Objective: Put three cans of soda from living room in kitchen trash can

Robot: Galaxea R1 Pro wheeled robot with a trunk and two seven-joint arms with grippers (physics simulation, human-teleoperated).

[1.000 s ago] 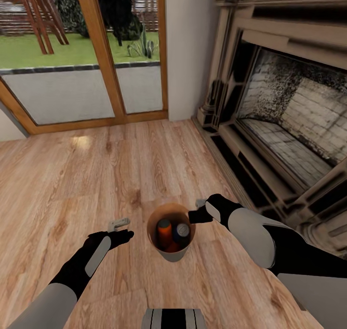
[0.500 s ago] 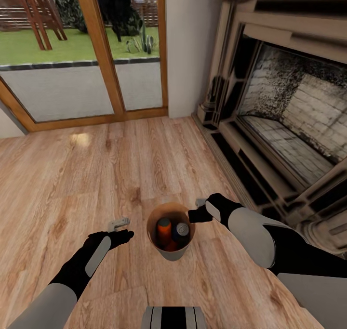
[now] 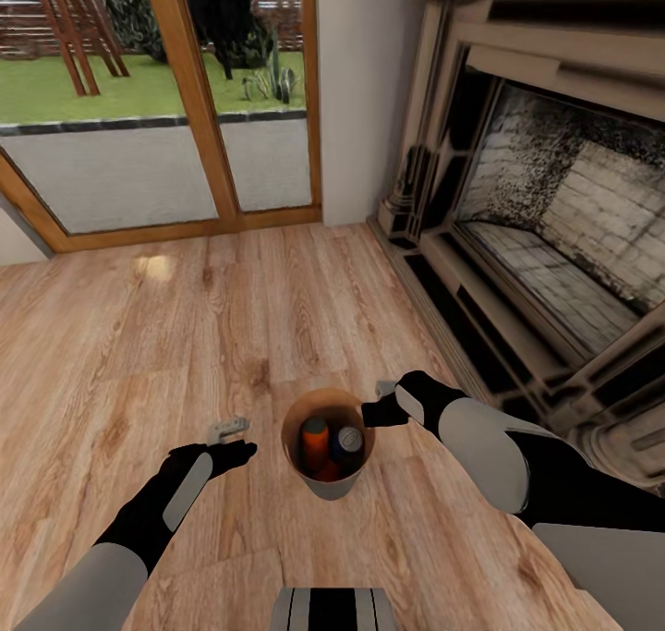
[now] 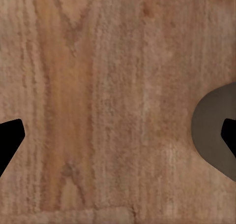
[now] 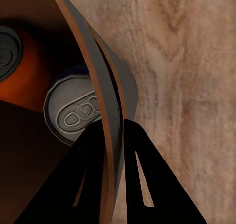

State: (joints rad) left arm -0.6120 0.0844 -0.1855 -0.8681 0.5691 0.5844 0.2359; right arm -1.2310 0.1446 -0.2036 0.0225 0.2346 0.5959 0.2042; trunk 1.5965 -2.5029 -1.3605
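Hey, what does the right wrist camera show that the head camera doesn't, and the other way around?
Right wrist view alone: the right gripper's fingers pinching the trash can's rim, one inside, one outside, and the pull-tab top of the dark blue can. Head view alone: the left gripper open above the floor beside the bin, the fireplace, and the glass doors onto a garden. Both share: the trash can on the wood floor, with an orange can beside the blue one inside.

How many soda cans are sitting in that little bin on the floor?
3, all in the bin: an upright orange can, a dark blue can beside it, and another orange can lying mostly hidden beneath them.
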